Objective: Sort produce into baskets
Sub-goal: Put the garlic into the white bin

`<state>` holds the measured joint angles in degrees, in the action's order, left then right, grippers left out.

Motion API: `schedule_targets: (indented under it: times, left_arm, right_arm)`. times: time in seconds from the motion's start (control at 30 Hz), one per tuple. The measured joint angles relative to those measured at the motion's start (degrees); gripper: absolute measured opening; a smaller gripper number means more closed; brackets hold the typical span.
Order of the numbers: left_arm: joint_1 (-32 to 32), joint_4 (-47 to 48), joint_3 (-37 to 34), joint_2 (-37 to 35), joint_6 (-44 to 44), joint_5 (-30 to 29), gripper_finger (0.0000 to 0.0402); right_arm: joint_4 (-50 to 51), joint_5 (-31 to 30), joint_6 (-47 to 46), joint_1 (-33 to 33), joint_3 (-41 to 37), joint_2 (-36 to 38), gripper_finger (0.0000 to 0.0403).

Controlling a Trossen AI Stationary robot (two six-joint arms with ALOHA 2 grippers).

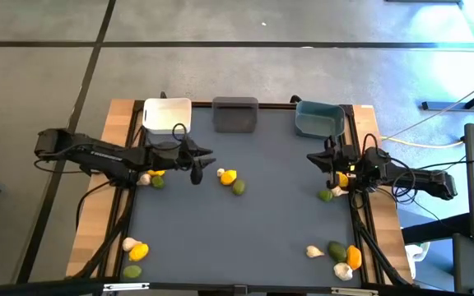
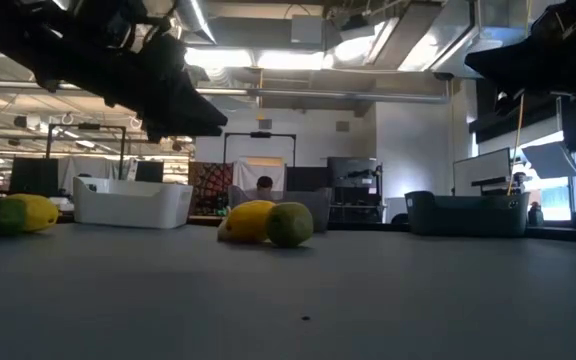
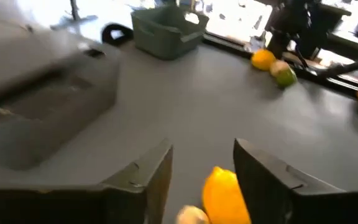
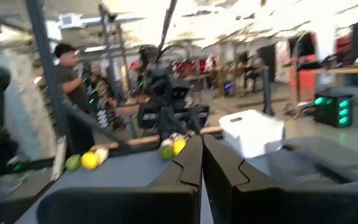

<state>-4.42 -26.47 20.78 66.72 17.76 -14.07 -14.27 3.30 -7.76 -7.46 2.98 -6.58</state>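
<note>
From above, a grey table top (image 1: 245, 230) sits on a concrete floor with three baskets along its far edge: white basket (image 1: 167, 114), dark grey basket (image 1: 235, 113), teal basket (image 1: 318, 120). The left gripper (image 1: 196, 160) hovers near the white basket, jaws parted, holding nothing. A lemon (image 1: 229, 176) lies just beyond it, touching a lime (image 1: 239, 187). More produce is grouped at the near corners. The right gripper (image 1: 329, 158) waits by the teal basket, jaws closed.

At table level, a workshop shows behind; lemon (image 2: 246, 220) and lime (image 2: 289, 224) touch, the lemon's long axis across the picture.

The left wrist view shows a lemon (image 3: 224, 194) between open fingers (image 3: 148, 180).

The right wrist view shows fingers (image 4: 188, 171) pressed together, a person (image 4: 73, 87) beyond.
</note>
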Motion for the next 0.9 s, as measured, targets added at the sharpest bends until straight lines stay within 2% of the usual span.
schedule_targets:
  times: [0.13,0.27,0.53,0.9]
  left_arm:
    - [2.22,-0.19,0.27,2.99,0.01,0.55,0.0199]
    - [4.29,0.09,2.87,7.24,-2.78,0.53,0.0202]
    - [4.88,3.42,6.27,15.07,-8.6,0.47,0.0184]
    - [2.12,3.12,6.27,19.15,-7.51,0.29,0.0157]
  right_arm:
    - [-4.21,2.28,0.16,0.0,0.02,-4.98,0.0014]
    - [-8.65,3.89,0.68,0.0,0.48,-11.29,0.0014]
    - [-9.35,4.07,0.76,0.0,5.03,-23.97,0.0014]
    - [-10.16,4.18,-0.85,0.0,10.54,-34.51,0.0014]
